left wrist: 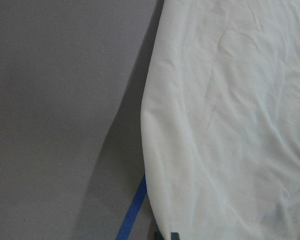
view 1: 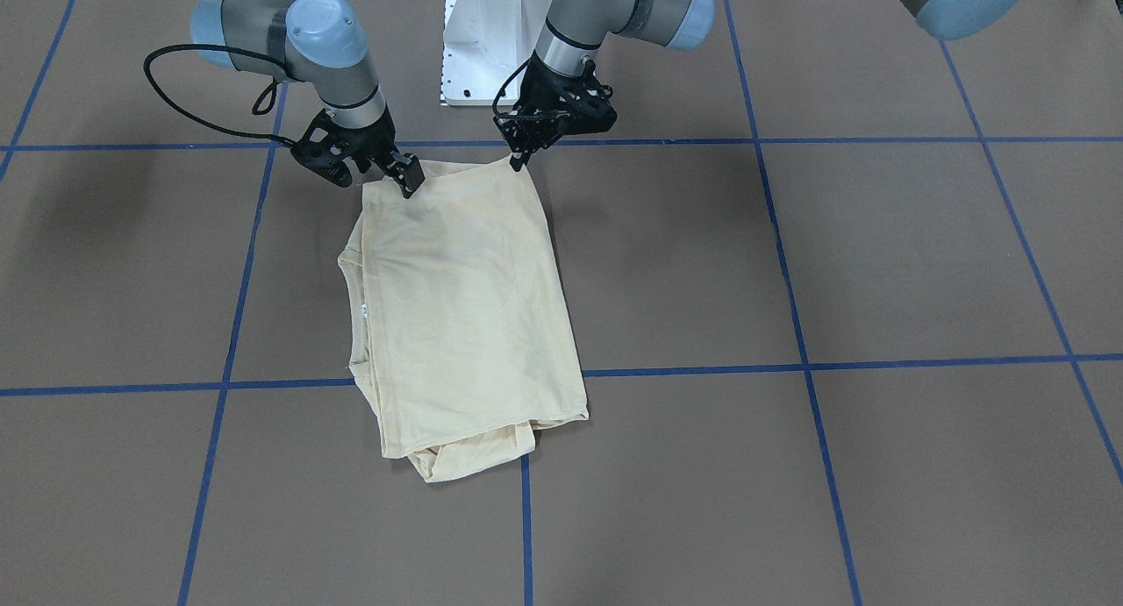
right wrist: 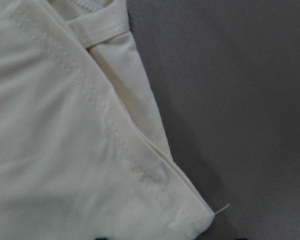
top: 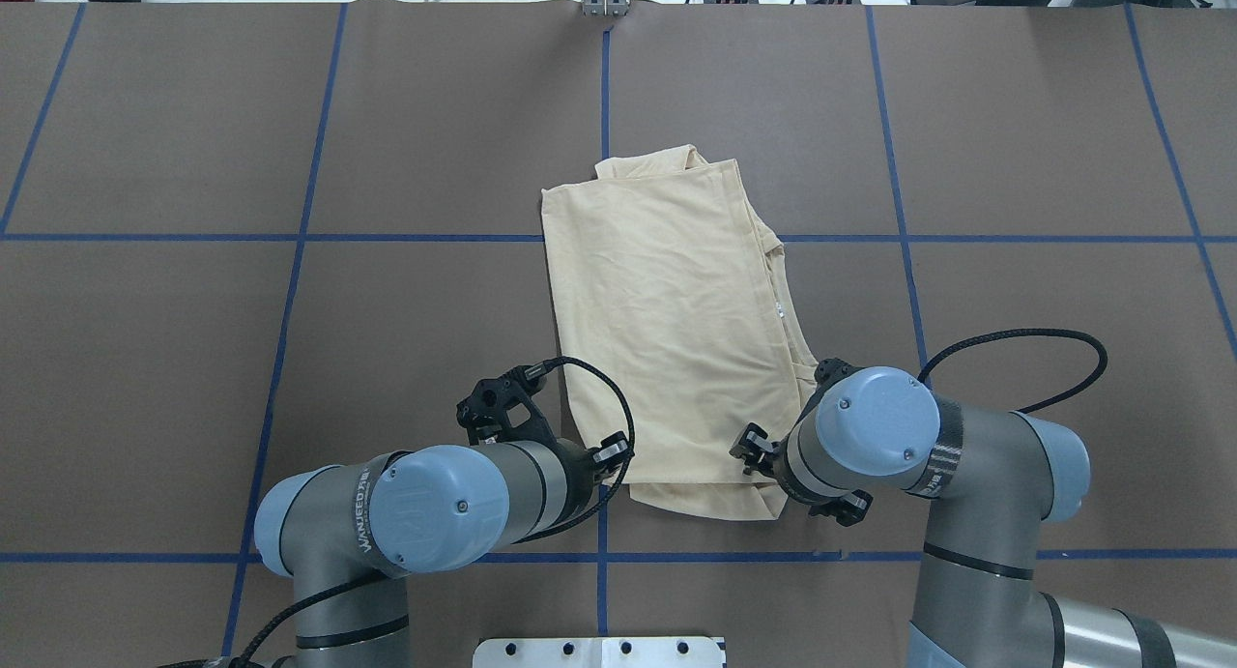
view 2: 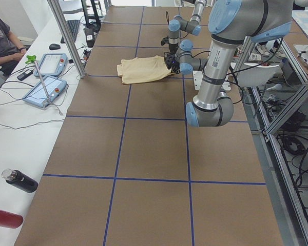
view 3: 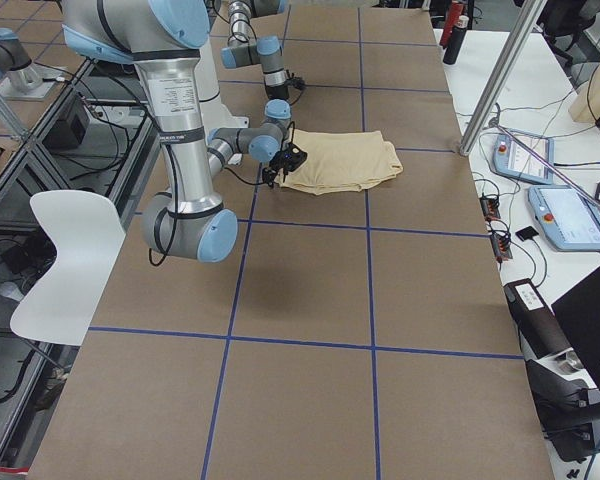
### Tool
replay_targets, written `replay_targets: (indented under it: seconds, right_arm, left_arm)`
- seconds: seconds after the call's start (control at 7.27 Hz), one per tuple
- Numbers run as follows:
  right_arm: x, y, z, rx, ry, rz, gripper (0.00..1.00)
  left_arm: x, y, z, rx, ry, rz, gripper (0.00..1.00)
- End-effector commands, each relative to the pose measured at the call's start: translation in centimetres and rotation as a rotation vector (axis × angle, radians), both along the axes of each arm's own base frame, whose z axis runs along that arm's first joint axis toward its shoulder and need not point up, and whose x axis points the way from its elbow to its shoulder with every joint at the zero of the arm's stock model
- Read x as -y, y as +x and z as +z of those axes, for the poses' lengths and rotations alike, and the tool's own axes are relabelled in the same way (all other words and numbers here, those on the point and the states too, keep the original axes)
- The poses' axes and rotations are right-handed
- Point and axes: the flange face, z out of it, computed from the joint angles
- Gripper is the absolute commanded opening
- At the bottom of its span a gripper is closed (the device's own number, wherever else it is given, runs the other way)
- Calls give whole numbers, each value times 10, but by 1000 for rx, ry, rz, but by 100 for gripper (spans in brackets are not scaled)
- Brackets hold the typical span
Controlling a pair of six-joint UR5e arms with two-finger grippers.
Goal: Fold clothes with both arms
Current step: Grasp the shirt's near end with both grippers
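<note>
— How do the end effectors stand?
— The left end effector has its fingers drawn narrow, pinching one robot-side corner of the T-shirt. The right end effector stands open just above the other robot-side corner.
— And how does the garment lie?
— It is folded to a rough rectangle close to the robot. The long axis runs away from the robot, and the neck opening faces the robot's right. The cream fabric is thin and softly creased, plain side up, with a stitched hem. It lies on the matte brown bench, which is gridded with blue tape.
</note>
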Motion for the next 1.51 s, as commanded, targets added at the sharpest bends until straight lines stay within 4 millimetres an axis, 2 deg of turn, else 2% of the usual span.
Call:
replay_targets:
  seconds: [0.0, 0.14, 0.41, 0.55, 1.38]
  right_arm:
    - [1, 0, 0, -1, -1, 3, 65]
    - [2, 1, 1, -4, -3, 5, 51]
    - [3, 3, -1, -1, -1, 7, 8]
    - [3, 3, 0, -1, -1, 7, 0]
    - [7, 6, -2, 2, -1, 14, 0]
  left_arm:
    - [0, 0, 0, 1, 0, 0, 0]
    - [0, 0, 0, 1, 0, 0, 0]
    - [-1, 1, 1, 2, 0, 1, 0]
    - [-1, 1, 1, 2, 0, 1, 0]
    - [0, 1, 2, 4, 1, 0, 0]
